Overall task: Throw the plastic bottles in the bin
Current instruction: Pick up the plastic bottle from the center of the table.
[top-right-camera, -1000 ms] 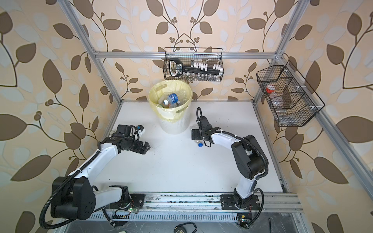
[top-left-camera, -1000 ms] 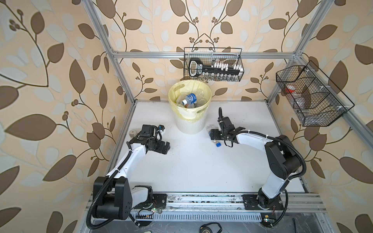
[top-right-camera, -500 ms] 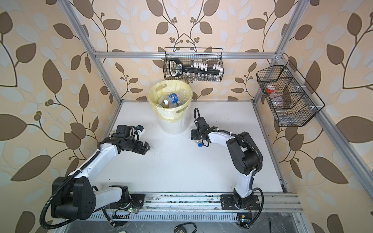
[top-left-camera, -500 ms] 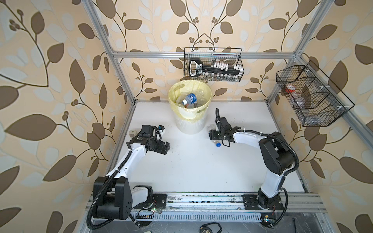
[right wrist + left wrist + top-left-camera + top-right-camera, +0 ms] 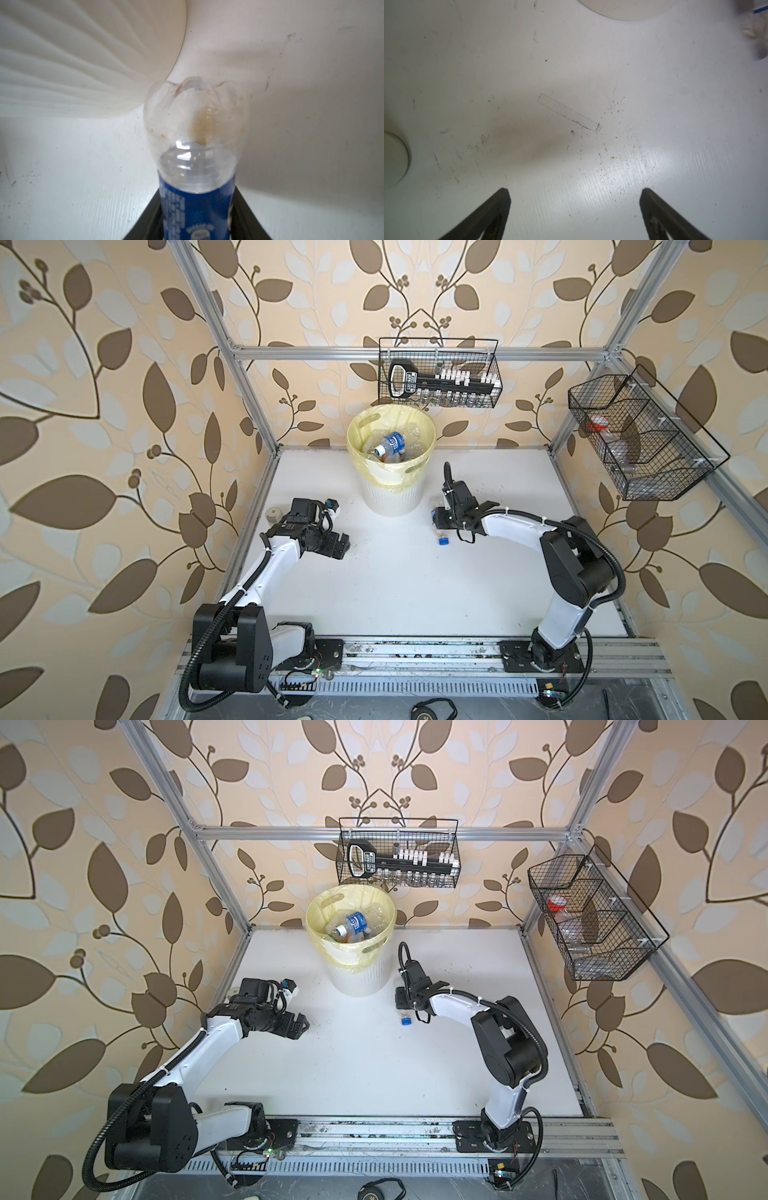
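Note:
The bin (image 5: 390, 497) is a white ribbed pail with a pale yellow liner, standing at the back middle of the table. Several plastic bottles lie inside it, a blue-labelled one (image 5: 390, 443) on top. One clear bottle (image 5: 197, 135) with a blue label lies on the table just right of the bin, its blue cap (image 5: 443, 540) toward the front. My right gripper (image 5: 441, 517) is shut on that bottle's label, a finger on each side (image 5: 197, 199), with the bottle's base close to the bin wall (image 5: 72, 52). My left gripper (image 5: 338, 545) hovers open and empty over bare table (image 5: 575, 193), left of the bin.
A black wire basket (image 5: 438, 373) with small vials hangs on the back wall above the bin. Another wire basket (image 5: 636, 439) hangs on the right wall. A small white round object (image 5: 273, 513) sits at the table's left edge. Aluminium frame posts stand at the back corners.
My right gripper has moved a little left toward the bin and closed onto the blue-labelled bottle. The left arm has stayed still.

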`<state>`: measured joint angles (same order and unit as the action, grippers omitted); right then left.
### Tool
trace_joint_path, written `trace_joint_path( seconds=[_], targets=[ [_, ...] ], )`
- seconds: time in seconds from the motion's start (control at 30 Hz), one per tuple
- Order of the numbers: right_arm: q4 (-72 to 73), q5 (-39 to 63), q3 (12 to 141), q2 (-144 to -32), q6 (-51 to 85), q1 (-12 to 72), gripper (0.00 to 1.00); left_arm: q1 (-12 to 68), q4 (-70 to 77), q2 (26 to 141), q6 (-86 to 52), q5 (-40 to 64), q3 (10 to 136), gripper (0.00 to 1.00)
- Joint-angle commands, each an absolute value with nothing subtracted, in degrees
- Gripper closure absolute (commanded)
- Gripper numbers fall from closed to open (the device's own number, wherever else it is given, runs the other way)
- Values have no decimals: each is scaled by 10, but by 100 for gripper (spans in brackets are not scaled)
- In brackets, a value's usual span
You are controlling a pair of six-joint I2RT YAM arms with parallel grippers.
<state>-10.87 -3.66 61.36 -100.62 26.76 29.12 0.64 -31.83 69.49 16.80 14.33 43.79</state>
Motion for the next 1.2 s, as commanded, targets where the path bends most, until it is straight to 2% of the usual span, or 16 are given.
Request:
trace_joint_path(
  seconds=[0.0, 0.27, 0.5, 0.77, 1.17],
  targets=[
    [-99, -22, 569, -950, 288, 292, 58, 0, -318, 686, 180, 149, 435, 1],
    [-66, -10, 475, -840, 337, 301, 59, -1, -319, 676, 179, 147, 432, 1],
    [-70, -14, 456, -736, 352, 305, 59, -1, -318, 657, 184, 161, 428, 1],
    [-78, -7, 492, -663, 362, 306, 60, -3, -331, 650, 184, 164, 432, 1],
    [-106, 0, 617, -657, 357, 317, 60, -5, -331, 653, 187, 172, 430, 1]
  ],
)
